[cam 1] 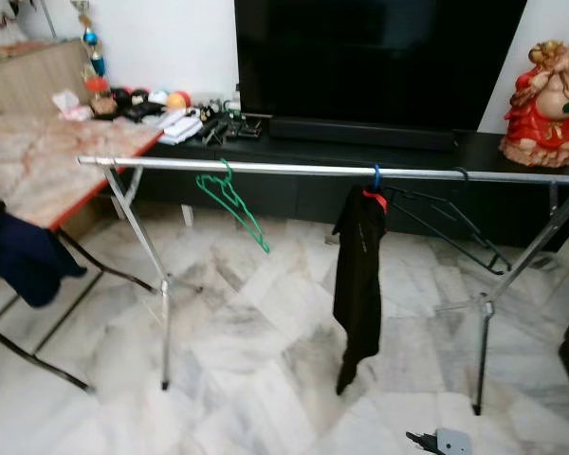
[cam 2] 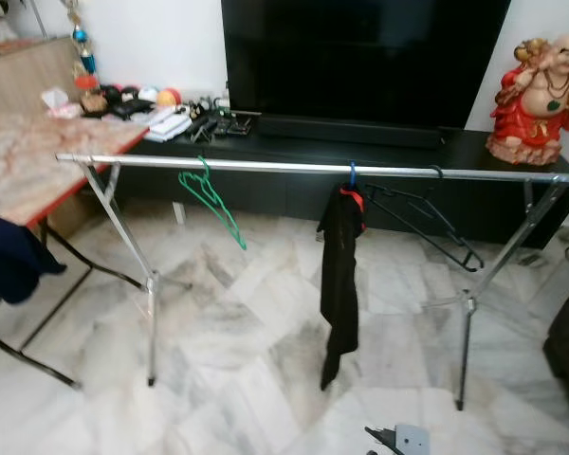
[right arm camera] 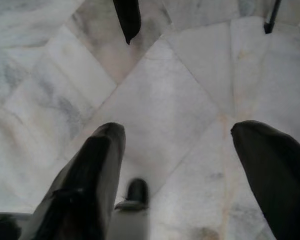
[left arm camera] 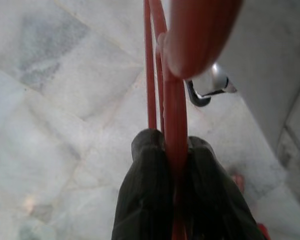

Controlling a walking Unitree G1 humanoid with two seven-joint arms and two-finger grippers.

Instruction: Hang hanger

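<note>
pinching red hanger [left arm camera: 174,110] in left gripper [left arm camera: 176,150]

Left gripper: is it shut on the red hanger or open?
Shut on it. In the left wrist view the left gripper has both black fingers pressed against the red hanger, no gap showing.

The left gripper [left arm camera: 174,150] is pointing down toward the floor, its two black fingers [left arm camera: 145,185] pressing together on a red hanger [left arm camera: 174,107] that runs up between them. The right gripper [right arm camera: 177,145] is also facing down at the floor, its fingers [right arm camera: 92,170] standing wide apart and gripping nothing.
</note>
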